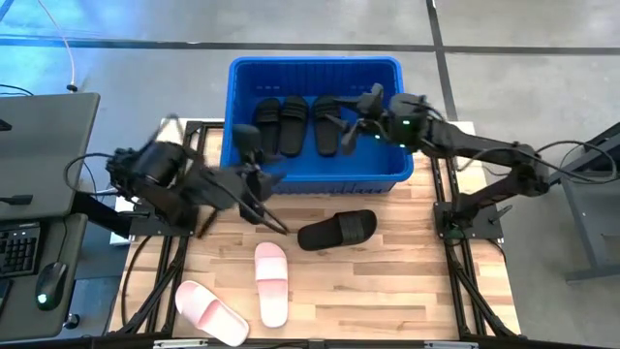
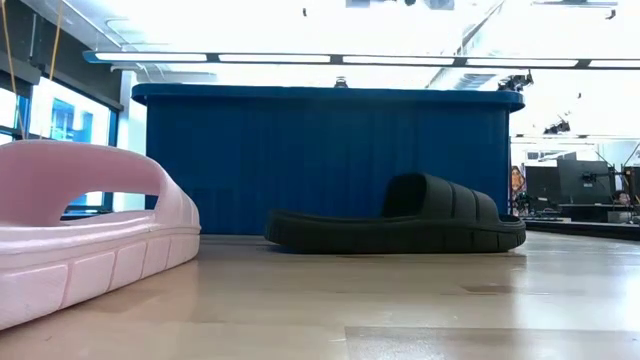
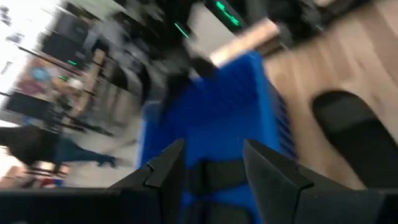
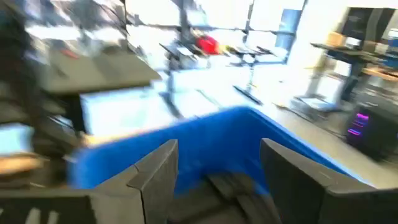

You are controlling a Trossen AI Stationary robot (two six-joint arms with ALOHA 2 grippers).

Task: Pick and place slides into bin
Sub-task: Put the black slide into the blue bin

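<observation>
The blue bin (image 1: 315,78) stands at the table's far side and holds three black slides (image 1: 269,124) (image 1: 294,123) (image 1: 327,124) lying flat on its floor. My right gripper (image 1: 354,118) is open and empty above the bin's right half; its wrist view (image 4: 217,165) shows a black slide (image 4: 239,186) below it. My left gripper (image 1: 252,153) is open and empty at the bin's near wall, left of centre, and also shows in its wrist view (image 3: 214,165). One black slide (image 1: 337,230) and two pink slides (image 1: 271,281) (image 1: 208,310) lie sole-down on the table.
The low view shows the bin's near wall (image 2: 330,160) behind the black slide (image 2: 400,220), with a pink slide (image 2: 90,240) close at the left. A desk with a keyboard (image 1: 19,247) and a mouse stands left of the table. Bare wood lies right of the black slide.
</observation>
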